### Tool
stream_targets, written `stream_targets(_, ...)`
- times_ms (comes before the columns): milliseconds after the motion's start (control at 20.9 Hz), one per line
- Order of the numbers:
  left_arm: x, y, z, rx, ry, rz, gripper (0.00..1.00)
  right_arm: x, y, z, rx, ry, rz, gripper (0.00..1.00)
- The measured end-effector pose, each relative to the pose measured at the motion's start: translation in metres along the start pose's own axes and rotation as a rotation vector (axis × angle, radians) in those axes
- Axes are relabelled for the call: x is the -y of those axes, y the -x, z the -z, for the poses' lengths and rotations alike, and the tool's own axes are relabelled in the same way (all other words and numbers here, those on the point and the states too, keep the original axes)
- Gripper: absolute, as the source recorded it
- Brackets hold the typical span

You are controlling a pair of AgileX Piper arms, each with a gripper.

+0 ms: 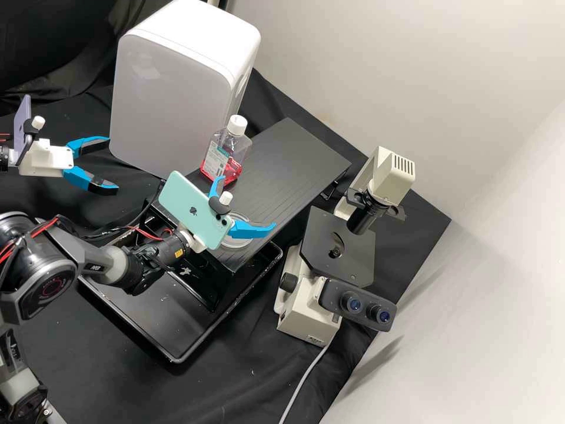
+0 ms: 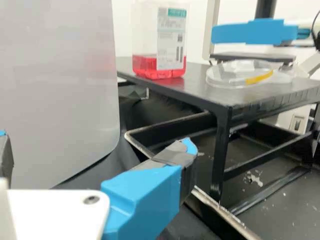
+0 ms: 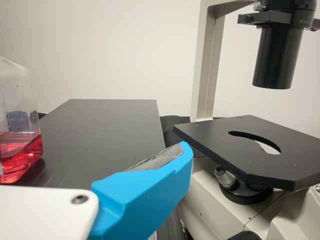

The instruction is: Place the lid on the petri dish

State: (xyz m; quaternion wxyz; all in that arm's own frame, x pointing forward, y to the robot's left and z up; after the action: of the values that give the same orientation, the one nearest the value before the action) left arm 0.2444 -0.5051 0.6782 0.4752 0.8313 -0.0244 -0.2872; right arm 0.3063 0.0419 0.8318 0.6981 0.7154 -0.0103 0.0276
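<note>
**Status.** My right end effector (image 1: pixel 248 201) is released. Its two blue fingers are spread apart and grasp nothing. It hangs over the petri dish (image 2: pixel 245 75), with one finger just above the dish and not touching it. My left end effector (image 1: pixel 112 165) is also released and empty. It is well apart from the dish, beside the white box (image 1: pixel 176 82).

**Location of the task item.** The dish rests on the raised black shelf (image 1: pixel 294 159), near the shelf's front edge and above the tray (image 1: pixel 176 353). A clear lid (image 2: pixel 237 67) appears to be with it. I cannot tell whether the lid sits flat or tilted on the rim, or lies beside the dish.

**Hazards (judged).**
- If the lid is placed tilted, lowering a finger onto one side could tip it off the dish.
- Clenching off-centre could catch the rim and push the dish sideways. Because the dish is close to the shelf edge, it could drop into the tray.
- The red-filled flask (image 1: pixel 226 154) stands near the dish on the same shelf. A wide swing of my right wrist could knock it over.
- The microscope (image 1: pixel 335 259) stands just beside the shelf, so a long forward reach risks contact with its stage.
</note>
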Motion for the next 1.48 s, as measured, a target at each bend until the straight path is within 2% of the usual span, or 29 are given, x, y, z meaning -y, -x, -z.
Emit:
stream_targets(143,0.0008,-0.001,0.000,-0.001,0.000,0.002,1.00,0.000,0.000,0.000,0.000,0.000,0.000,1.00)
stream_targets(239,0.0026,-0.002,0.000,-0.005,-0.021,0.007,1.00,0.000,0.000,0.000,0.000,0.000,0.000,1.00)
stream_targets(382,0.0034,-0.005,0.000,-0.008,-0.039,0.006,1.00,0.000,0.000,0.000,0.000,0.000,0.000,1.00)
stream_targets(525,0.0046,-0.007,0.000,-0.007,-0.037,0.008,1.00,0.002,0.002,0.000,0.000,0.000,0.006,1.00)
stream_targets(669,0.0046,-0.007,0.000,-0.011,-0.036,0.007,1.00,0.004,0.009,0.005,-0.017,-0.001,0.015,1.00)
stream_targets(764,0.0048,-0.007,-0.001,-0.010,-0.035,0.007,1.00,0.007,0.014,0.009,-0.036,-0.002,0.023,1.00)
stream_targets(907,0.0074,-0.009,-0.001,-0.009,-0.035,0.015,1.00,0.014,0.020,0.017,-0.084,0.002,0.029,1.00)
stream_targets(1051,0.0095,-0.009,0.000,-0.012,-0.034,0.022,1.00,0.024,0.025,0.021,-0.104,0.027,0.060,1.00)
stream_targets(1289,0.0099,-0.009,0.000,-0.013,-0.033,0.023,1.00,0.037,0.036,0.021,-0.116,0.058,0.094,1.00)
stream_targets(1385,0.0099,-0.009,0.000,-0.013,-0.033,0.023,1.00,0.039,0.039,0.018,-0.114,0.065,0.098,1.00)
stream_targets(1480,0.0099,-0.009,0.000,-0.013,-0.033,0.023,1.00,0.041,0.043,0.014,-0.094,0.063,0.108,1.00)
